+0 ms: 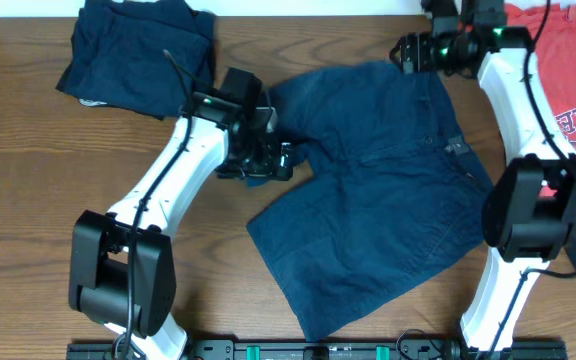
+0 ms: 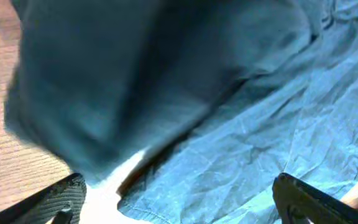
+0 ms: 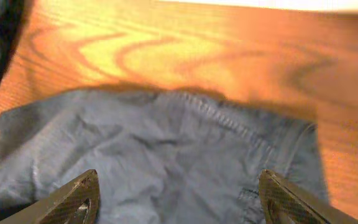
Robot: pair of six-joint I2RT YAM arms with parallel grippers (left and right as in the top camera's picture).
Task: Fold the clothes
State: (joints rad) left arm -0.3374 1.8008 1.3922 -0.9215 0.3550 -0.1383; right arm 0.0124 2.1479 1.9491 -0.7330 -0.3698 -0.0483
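Blue shorts (image 1: 378, 200) lie spread flat mid-counter (image 1: 28, 200), wrinkled, with one leg running toward the near edge. The left pincer (image 1: 268, 160) hovers above the shorts' left hem. In its wrist view the jaws are spread wide at the bottom corners of the frame, with cloth lying between and beneath them. A blurred fold of the same blue cloth looms close above the jaws, and bare wood shows to the pincer's left. I cannot tell whether that fold is caught on anything. The right pincer (image 1: 408, 52) hangs just beyond the shorts' far edge, jaws wide apart and holding nothing. The stitched waistband lies directly below and ahead of it, with bare wood past that. A navy garment (image 1: 138, 50) is bunched well behind the left pincer. A red shirt (image 1: 568, 90) lies beside the right arm, outboard of its pincer.
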